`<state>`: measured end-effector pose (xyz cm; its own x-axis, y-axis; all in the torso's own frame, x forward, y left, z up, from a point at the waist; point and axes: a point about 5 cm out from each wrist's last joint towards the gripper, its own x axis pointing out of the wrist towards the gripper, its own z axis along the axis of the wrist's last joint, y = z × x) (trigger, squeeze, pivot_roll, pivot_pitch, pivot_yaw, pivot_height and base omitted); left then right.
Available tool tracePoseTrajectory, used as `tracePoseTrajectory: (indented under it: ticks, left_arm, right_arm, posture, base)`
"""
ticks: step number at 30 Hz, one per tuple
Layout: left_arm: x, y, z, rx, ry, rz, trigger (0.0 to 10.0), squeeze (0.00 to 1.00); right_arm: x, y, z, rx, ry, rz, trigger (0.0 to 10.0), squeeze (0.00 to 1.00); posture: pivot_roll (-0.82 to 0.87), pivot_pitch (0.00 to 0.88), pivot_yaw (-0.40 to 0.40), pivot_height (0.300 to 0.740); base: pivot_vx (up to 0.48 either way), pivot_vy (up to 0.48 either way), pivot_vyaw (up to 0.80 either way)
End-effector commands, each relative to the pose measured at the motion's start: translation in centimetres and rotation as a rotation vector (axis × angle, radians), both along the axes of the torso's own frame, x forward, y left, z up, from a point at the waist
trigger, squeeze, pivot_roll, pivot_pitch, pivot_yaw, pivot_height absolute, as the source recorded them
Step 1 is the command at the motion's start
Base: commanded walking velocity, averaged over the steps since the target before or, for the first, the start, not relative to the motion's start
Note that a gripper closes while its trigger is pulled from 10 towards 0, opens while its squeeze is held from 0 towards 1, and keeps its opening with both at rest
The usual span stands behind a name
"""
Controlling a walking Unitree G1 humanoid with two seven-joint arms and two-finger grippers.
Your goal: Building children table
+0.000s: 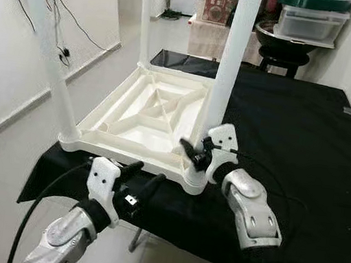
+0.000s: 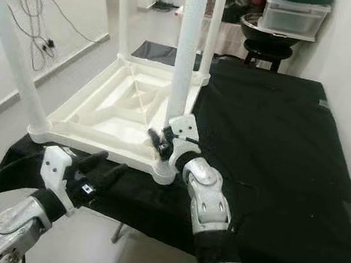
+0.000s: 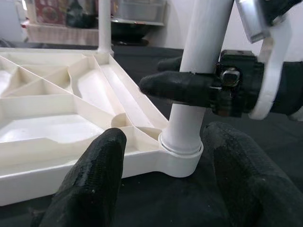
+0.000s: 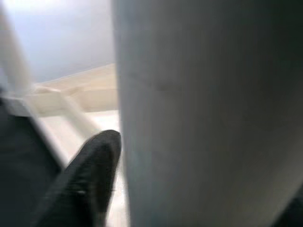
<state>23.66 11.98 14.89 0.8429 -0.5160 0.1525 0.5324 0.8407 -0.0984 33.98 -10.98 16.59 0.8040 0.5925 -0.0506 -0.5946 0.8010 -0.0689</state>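
A white children's table (image 1: 145, 117) lies upside down on a black-covered table (image 1: 305, 137), its legs pointing up. My right gripper (image 1: 193, 153) is open around the near right leg (image 1: 227, 67) just above its corner socket (image 3: 180, 158). One black finger (image 3: 175, 87) crosses the front of that leg and the other sits behind it. In the right wrist view, the leg (image 4: 208, 113) looms close beside a fingertip (image 4: 90, 175). My left gripper (image 1: 144, 181) hovers open at the table's front edge, its fingers (image 3: 94, 175) to the left of the socket without touching it.
Another leg (image 1: 46, 48) stands at the near left corner and one (image 1: 146, 16) at the back left. Behind the black cloth are a dark stool with a bowl (image 1: 283, 42) and a lidded plastic box (image 1: 312, 20). Cables (image 1: 63, 21) hang on the left wall.
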Motion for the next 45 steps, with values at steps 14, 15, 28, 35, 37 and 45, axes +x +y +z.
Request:
tracePoseTrajectory:
  ticks: [14,15,28,35,37,45]
  left_arm:
    - [0.1,-0.1,-0.3,0.001,0.012,-0.008,10.0,0.0]
    - [0.1,-0.1,-0.3,0.001,0.012,-0.008,10.0,0.0]
    - [0.0,-0.2,-0.4,-0.001,0.021,-0.02,10.0,0.0]
    - [0.0,-0.3,-0.4,-0.004,0.022,-0.025,10.0,0.0]
    - [0.0,-0.2,-0.4,-0.005,0.022,-0.027,10.0,0.0]
    - [0.1,0.2,-0.6,0.011,0.021,-0.024,10.0,0.0]
  right_arm:
    - [0.7,-0.3,3.9,-0.109,-0.016,0.693,10.0,0.0]
    - [0.7,-0.3,3.9,-0.109,-0.016,0.693,10.0,0.0]
    - [1.4,-1.4,4.0,-0.07,0.015,0.741,0.0,0.0]
    - [1.0,-2.8,3.6,-0.098,-0.02,0.571,0.0,0.0]
    - [0.8,-2.8,3.0,-0.113,-0.028,0.412,0.0,0.0]
    - [-1.5,0.9,-1.8,0.052,0.029,-0.21,0.0,0.0]
  posture:
    - [-0.02,0.044,-0.007,0.74]
    - [-0.02,0.044,-0.007,0.74]
    - [-0.02,0.048,0.004,0.74]
    - [-0.03,0.05,0.006,0.74]
    - [-0.04,0.054,-0.005,0.74]
    - [-0.05,0.035,0.001,0.74]
  base:
    - [0.0,0.0,0.0]
    - [0.0,0.0,0.0]
    - [0.0,0.0,0.0]
    - [0.0,0.0,0.0]
    - [0.0,0.0,0.0]
    - [0.0,0.0,0.0]
